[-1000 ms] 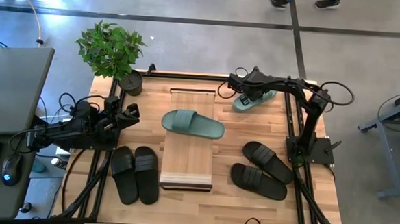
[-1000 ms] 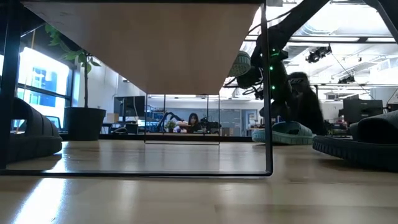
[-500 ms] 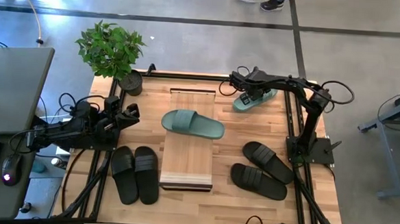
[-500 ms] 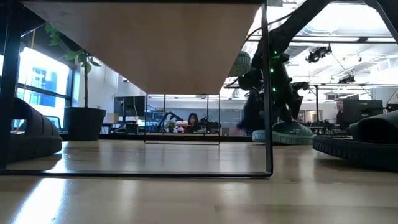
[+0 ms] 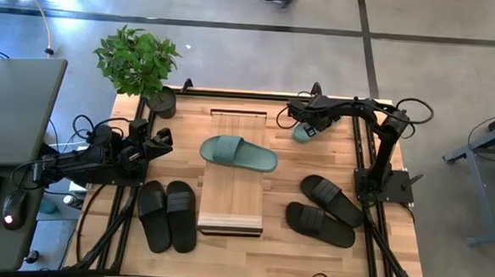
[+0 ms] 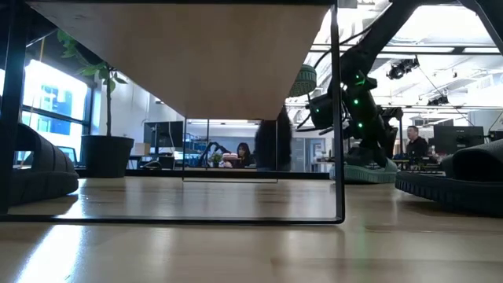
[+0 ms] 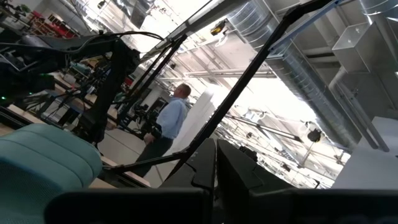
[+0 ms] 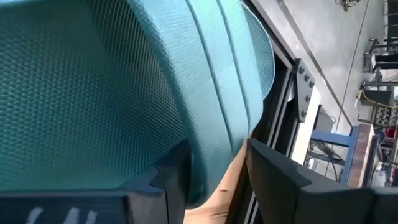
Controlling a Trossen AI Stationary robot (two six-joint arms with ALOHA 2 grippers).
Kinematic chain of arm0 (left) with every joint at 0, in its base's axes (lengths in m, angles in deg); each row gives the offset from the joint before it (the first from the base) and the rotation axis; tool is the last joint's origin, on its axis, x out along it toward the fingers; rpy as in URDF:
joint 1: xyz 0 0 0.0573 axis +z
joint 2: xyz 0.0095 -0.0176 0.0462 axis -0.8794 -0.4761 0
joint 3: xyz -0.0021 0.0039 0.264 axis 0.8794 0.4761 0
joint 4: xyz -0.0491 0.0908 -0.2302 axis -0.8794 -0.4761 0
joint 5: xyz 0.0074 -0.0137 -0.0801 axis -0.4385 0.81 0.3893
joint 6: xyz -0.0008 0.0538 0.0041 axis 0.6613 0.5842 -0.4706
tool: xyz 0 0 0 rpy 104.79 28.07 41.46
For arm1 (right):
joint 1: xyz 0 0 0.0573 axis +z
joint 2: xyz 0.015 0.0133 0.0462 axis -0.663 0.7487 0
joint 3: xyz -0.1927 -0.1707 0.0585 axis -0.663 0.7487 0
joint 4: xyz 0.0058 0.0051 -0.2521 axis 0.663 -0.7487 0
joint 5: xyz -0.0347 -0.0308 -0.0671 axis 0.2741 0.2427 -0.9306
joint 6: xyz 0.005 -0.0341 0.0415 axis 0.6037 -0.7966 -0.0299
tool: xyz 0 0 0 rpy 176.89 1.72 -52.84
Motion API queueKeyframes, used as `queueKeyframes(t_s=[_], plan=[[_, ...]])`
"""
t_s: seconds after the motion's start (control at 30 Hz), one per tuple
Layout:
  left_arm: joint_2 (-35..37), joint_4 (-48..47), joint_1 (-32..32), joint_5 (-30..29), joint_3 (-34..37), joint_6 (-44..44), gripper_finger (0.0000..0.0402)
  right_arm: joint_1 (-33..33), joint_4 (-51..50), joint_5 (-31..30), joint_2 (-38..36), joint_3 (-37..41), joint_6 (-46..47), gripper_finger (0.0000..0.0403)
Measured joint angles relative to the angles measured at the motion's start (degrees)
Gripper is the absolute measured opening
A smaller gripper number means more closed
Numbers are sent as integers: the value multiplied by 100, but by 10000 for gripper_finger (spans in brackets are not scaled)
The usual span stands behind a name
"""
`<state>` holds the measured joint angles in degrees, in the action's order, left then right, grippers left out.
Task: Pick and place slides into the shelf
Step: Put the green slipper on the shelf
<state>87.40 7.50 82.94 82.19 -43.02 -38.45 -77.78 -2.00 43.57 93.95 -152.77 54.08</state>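
One sage green slide point(image 5: 239, 152) lies across the light wood shelf point(image 5: 231, 201). The other green slide point(image 5: 301, 132) rests sole-down on the table at the far right and fills the right wrist view point(image 8: 112, 81). My right gripper point(image 5: 310, 123) is open and slants down over it. One finger point(image 8: 169, 177) is above the slide and the other point(image 8: 273, 180) is beside its side edge. Two black pairs point(image 5: 167, 215) point(image 5: 328, 212) lie on the table on either side of the shelf. My left gripper point(image 5: 156, 142) waits shut at the table's left edge. My right gripper straddles the green slide's side edge point(image 8: 214, 155) from above, slanting down. I cannot tell whether either finger touches it. The slide lies flat on the table.
A potted plant point(image 5: 138, 61) stands at the far left corner. The shelf's thin black legs point(image 6: 339, 118) rise from the table, with free floor under its plank point(image 6: 181, 55). A person point(image 7: 166, 121) stands in the room beyond the table.
My right gripper has come down onto the far-right green slide and now covers most of it in the high view. Its fingers have stayed open. The slide has shifted a little.
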Motion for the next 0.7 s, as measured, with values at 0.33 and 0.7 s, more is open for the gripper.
queueKeyframes(t_s=[0.33, 0.7], plan=[[0, 0, 0, -2, 0, 0, 5, 2, 184, -13, 0, -5, -158, 144], [0, 0, 0, -3, 0, 0, 5, -50, 249, -14, 0, -11, -260, 28]])
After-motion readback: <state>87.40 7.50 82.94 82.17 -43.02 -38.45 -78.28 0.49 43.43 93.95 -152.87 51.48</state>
